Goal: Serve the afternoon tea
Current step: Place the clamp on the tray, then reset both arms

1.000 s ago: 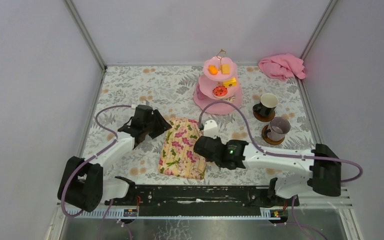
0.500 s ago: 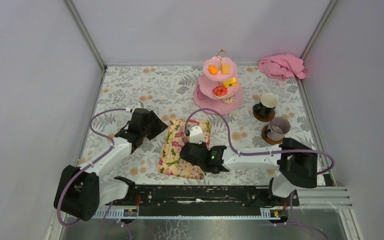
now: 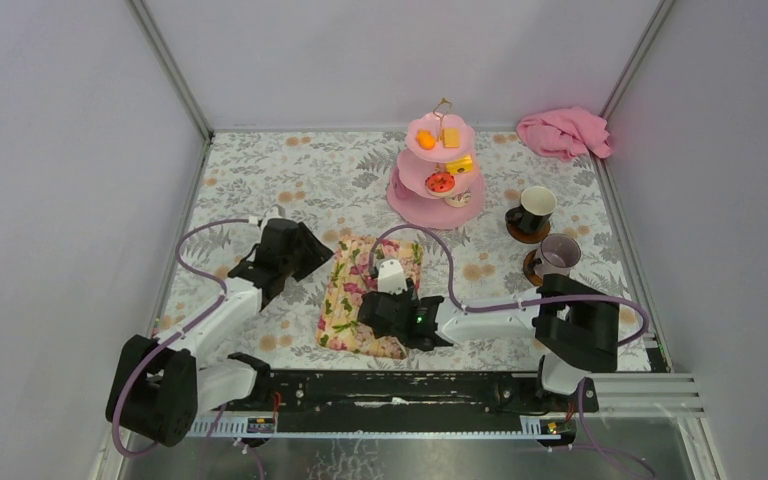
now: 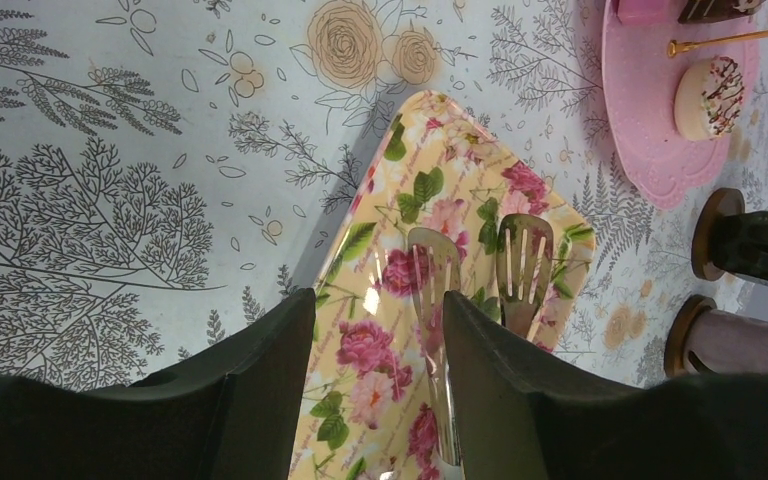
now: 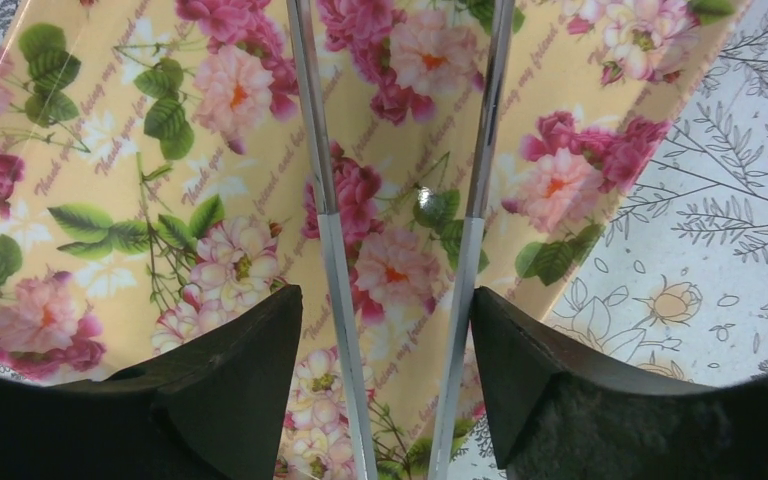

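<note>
The pink three-tier stand stands at the back with small cakes on it: orange, yellow and red. To its right are the black mug and the grey mug, each on a coaster. My right gripper hangs open over the floral tray, with both arms of the metal tongs lying between its fingers. My left gripper is open and empty over the tray's left edge, and the tongs' slotted heads lie just ahead of it.
A pink cloth lies crumpled in the back right corner. Grey walls close in the patterned table on the left, back and right. In the left wrist view a white cake sits on the stand's bottom plate.
My right arm has swung left and low over the tray, and its jaws have widened around the tongs. My left arm has drawn back slightly to the left.
</note>
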Controlling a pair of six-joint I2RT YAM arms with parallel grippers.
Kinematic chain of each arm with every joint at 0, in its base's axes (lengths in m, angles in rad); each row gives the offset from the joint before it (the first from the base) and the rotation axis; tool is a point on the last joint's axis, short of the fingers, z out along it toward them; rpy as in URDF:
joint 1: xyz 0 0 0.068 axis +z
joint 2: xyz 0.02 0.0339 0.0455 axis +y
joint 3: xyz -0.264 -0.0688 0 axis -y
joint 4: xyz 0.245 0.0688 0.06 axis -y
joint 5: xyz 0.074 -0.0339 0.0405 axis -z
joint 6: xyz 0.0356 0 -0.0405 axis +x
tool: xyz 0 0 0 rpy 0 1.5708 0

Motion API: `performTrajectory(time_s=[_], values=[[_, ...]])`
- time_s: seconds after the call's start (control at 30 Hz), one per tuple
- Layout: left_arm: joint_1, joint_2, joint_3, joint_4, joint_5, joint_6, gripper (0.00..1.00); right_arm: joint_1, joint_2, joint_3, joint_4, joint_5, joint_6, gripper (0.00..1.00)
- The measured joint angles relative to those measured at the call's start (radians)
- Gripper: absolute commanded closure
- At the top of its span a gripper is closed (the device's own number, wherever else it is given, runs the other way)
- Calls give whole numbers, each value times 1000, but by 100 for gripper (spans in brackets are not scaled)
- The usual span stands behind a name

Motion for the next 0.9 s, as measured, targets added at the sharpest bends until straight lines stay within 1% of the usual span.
performTrajectory(time_s=[0.2, 0.3, 0.47, 0.53, 0.6, 0.73, 0.8, 0.87, 0.9], values=[[0, -2, -7, 0, -3, 0, 42, 0, 21, 0, 15, -16, -6, 23], [0, -10, -6, -2, -8, 3, 42, 0, 21, 12, 3, -15, -20, 15], [0, -43, 5, -8, -34, 11, 41, 9, 17, 99, -75, 15, -73, 10], [0, -56, 26, -10, -45, 21, 41, 13, 1, 146, -113, 39, -99, 5], [0, -64, 59, -13, -56, 38, 40, 13, -37, 182, -142, 70, -130, 1], [0, -84, 144, -17, -96, 97, 39, 14, -161, 223, -180, 184, -199, 1], [0, -110, 174, -14, -125, 128, 38, 9, -230, 230, -191, 270, -238, 1], [0, -142, 197, -7, -159, 162, 38, -11, -306, 231, -204, 343, -275, 1], [0, -154, 208, -4, -174, 180, 38, -40, -352, 230, -214, 369, -288, 1]])
